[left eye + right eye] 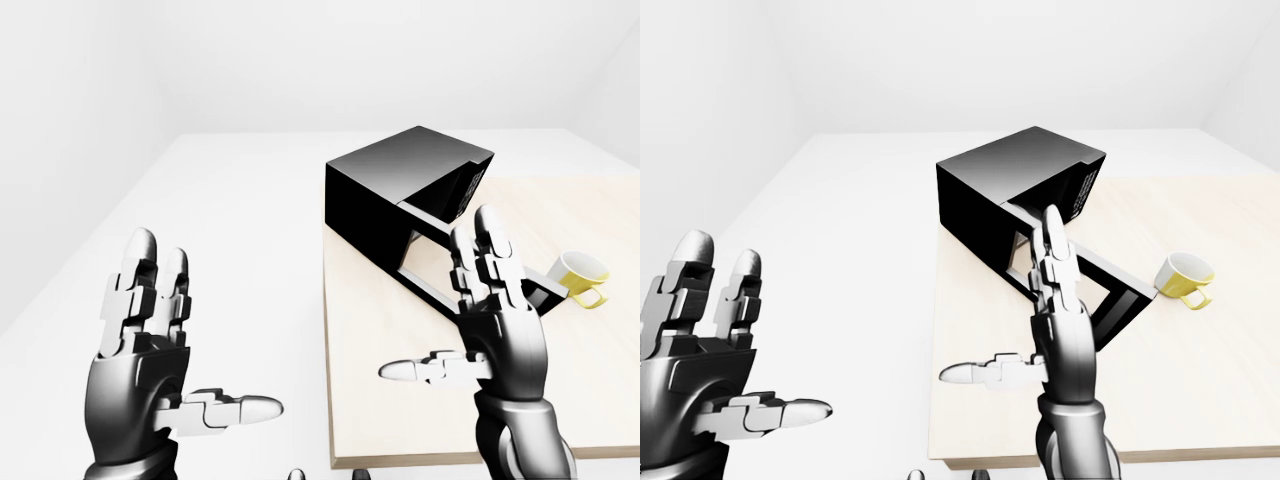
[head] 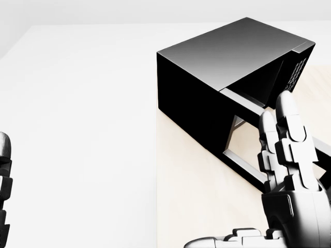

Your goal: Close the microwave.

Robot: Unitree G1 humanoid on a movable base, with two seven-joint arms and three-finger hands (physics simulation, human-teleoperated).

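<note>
Microwave [image 1: 1015, 190] sits on the pale wooden surface [image 1: 1040, 420], near its left edge in the right-eye view, and its door [image 1: 1090, 285] hangs wide open, swung out toward the robot. It looks like a big, hard, heavy box that should stay put when pushed. The door looks stiff and light and should swing on its hinge. A good spot to push is probably the far end of the door, away from the hinge, with a flat hand and no grabbing. The right hand [image 1: 1060, 300] is up beside the open door with its fingers [image 1: 1052, 235] straight and spread, holding nothing; I cannot tell if it touches the door. The left hand [image 1: 150, 330] is well apart on the left, also open and empty. A yellow cup [image 1: 1185, 275] stands upright on the surface just right of the door end.
</note>
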